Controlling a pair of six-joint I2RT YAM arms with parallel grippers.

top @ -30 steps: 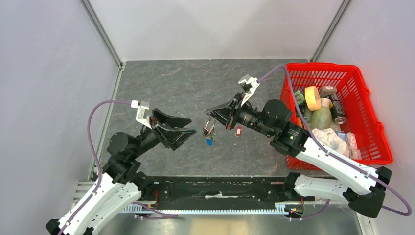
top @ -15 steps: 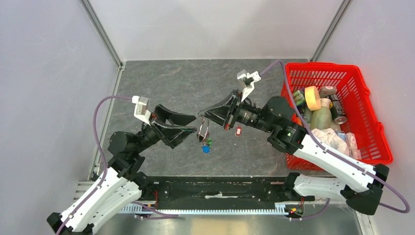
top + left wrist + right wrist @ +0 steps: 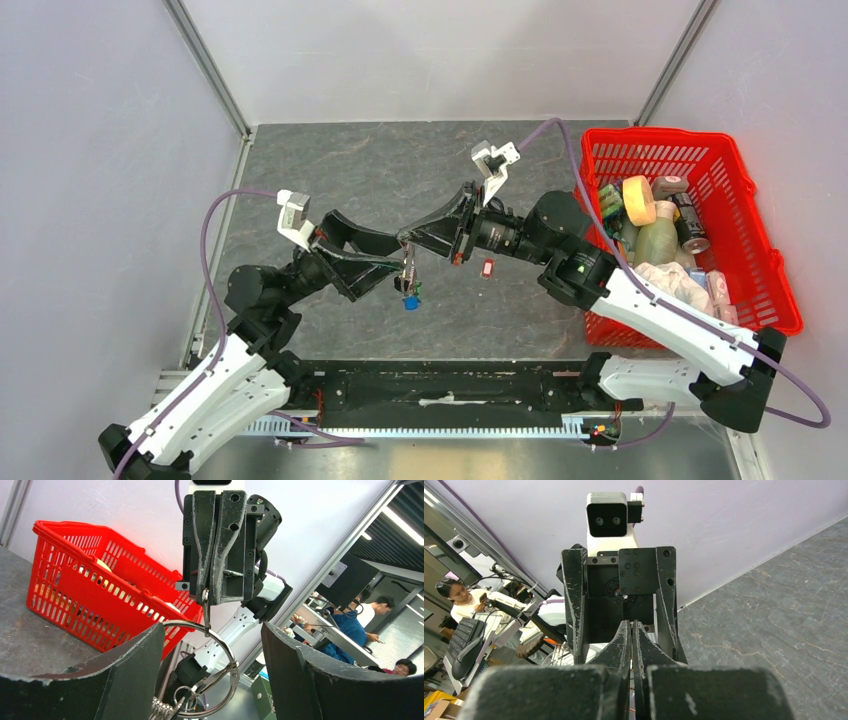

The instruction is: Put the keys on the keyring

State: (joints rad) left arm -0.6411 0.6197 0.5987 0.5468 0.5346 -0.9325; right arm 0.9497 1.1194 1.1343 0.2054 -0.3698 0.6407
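My right gripper [image 3: 405,241] is shut on the top of the keyring [image 3: 409,268], a thin silver wire ring that hangs from it above the table. A green key [image 3: 415,290] and a blue key [image 3: 408,303] dangle below the ring. A red key [image 3: 487,268] lies on the table under the right arm. My left gripper [image 3: 398,258] is open, its fingers on either side of the ring without touching it. In the left wrist view the keyring [image 3: 234,679] hangs between my open fingers [image 3: 125,672]. In the right wrist view my gripper [image 3: 631,626] is shut and hides the ring.
A red basket [image 3: 690,140] full of bottles, tape and packets stands at the right edge of the table, close to the right arm. It also shows in the left wrist view [image 3: 75,580]. Grey walls and metal posts close in the table at the back and sides.
My right gripper has carried the keyring and its hanging keys to the left. My left gripper has reached right, so its open fingers now flank the ring.
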